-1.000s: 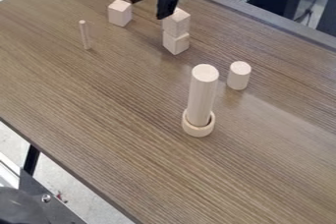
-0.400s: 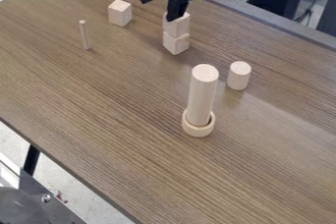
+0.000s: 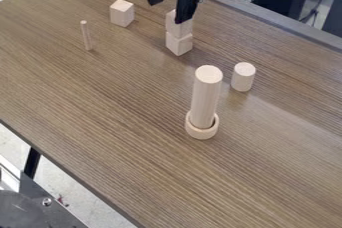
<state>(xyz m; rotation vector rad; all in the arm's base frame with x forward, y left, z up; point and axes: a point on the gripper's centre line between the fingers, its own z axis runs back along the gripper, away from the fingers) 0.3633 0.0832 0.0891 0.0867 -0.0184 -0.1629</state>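
In the camera view, at the top, a little left of the middle: the black end effector (image 3: 167,12), hanging with its tips down, released, with a wide gap between its two fingers and nothing in its grasp. Right behind and below one finger, the upper block (image 3: 176,29), partly hidden by it; impossible to tell whether touching or just in front. Directly under that, the lower block (image 3: 179,44), flat on the wooden surface (image 3: 100,122), with one upright edge turned toward the camera. Together, a two-high stack with its long axis vertical, sides roughly in line, no clear lean. Up and to the left of the stack, a loose block (image 3: 121,14), also with an upright edge toward the camera. Farther left and lower, a thin stick (image 3: 86,36), standing on end. Nearer the camera, right of the middle, a tall cylinder (image 3: 206,97), upright, with its foot inside a round ring (image 3: 202,133) lying flat, hole upward. Just beside them, farther right and back, a short cylinder (image 3: 243,77), upright on its flat end.
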